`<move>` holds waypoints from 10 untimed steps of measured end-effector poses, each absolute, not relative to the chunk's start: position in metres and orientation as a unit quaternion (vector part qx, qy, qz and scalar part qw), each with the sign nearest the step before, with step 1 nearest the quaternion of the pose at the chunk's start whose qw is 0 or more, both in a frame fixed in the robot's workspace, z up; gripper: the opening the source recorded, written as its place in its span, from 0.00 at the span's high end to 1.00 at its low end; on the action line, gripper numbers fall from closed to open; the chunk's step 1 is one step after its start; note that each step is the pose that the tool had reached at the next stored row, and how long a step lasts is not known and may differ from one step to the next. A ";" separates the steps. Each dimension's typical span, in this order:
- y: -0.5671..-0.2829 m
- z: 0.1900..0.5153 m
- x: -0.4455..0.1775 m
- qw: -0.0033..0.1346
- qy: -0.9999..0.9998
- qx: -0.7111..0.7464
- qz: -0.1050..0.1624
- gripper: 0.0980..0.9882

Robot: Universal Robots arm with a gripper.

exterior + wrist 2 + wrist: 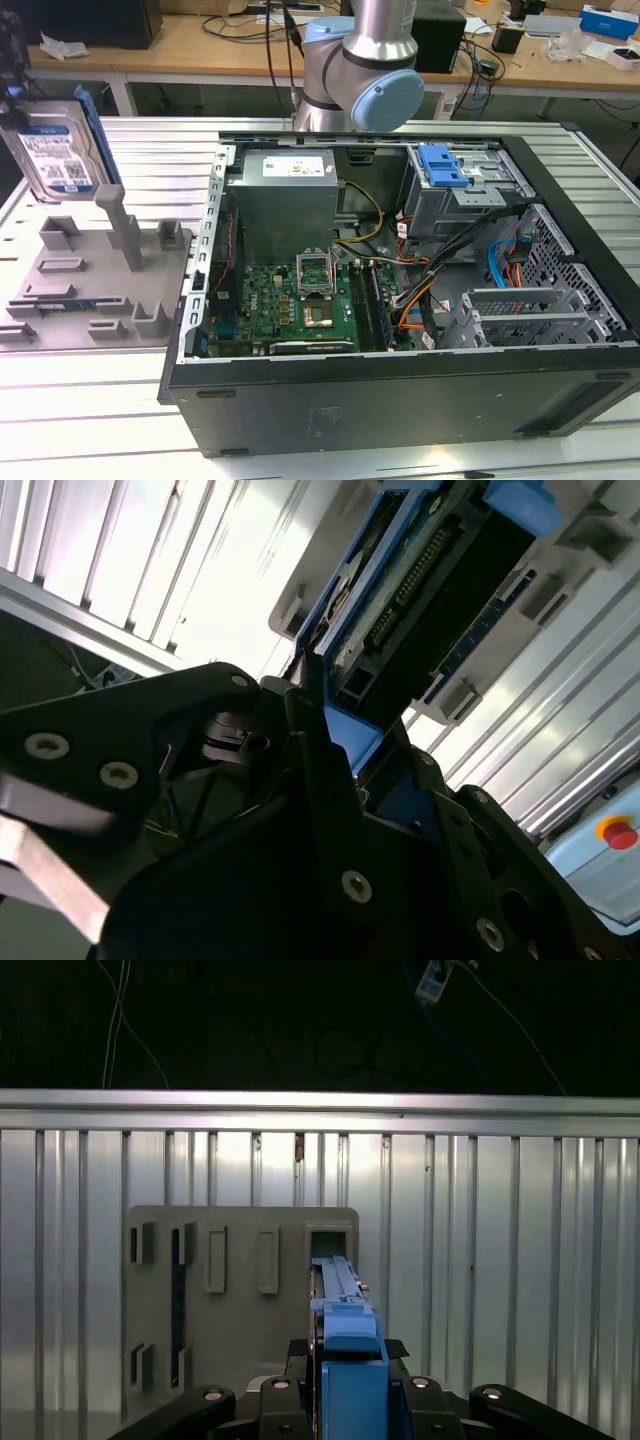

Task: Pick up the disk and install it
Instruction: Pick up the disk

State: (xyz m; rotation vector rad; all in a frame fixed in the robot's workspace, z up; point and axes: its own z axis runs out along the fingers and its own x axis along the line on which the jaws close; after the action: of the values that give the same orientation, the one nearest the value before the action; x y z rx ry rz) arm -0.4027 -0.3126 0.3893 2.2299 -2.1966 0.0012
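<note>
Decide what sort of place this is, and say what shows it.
Probably a robotics lab: a silver and blue robot arm, an opened black computer case on a ribbed aluminium table, cluttered wooden benches behind. Its end effector grips a blue-framed silver hard drive.

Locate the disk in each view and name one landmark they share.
Exterior view: the disk stands nearly upright at the exterior view's far left, above the grey fixture plate.
First wrist view: the disk shows edge-on, clamped in the gripper, with the grey fixture plate beyond.
Second wrist view: the disk shows its underside, reaching away from the gripper.
Shared landmark: the ribbed metal table.
</note>
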 end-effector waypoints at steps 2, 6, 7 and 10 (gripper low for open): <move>-0.313 0.402 -0.402 0.006 -0.702 0.712 0.000 0.70; -0.313 0.422 -0.399 0.006 -0.702 0.712 0.000 0.70; -0.313 0.427 -0.399 0.006 -0.702 0.712 0.000 0.70; -0.313 0.444 -0.396 0.006 -0.702 0.712 0.000 0.70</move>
State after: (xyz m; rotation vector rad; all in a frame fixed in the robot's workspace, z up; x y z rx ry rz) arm -0.3956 -0.3126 0.4438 2.2300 -2.1965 0.0011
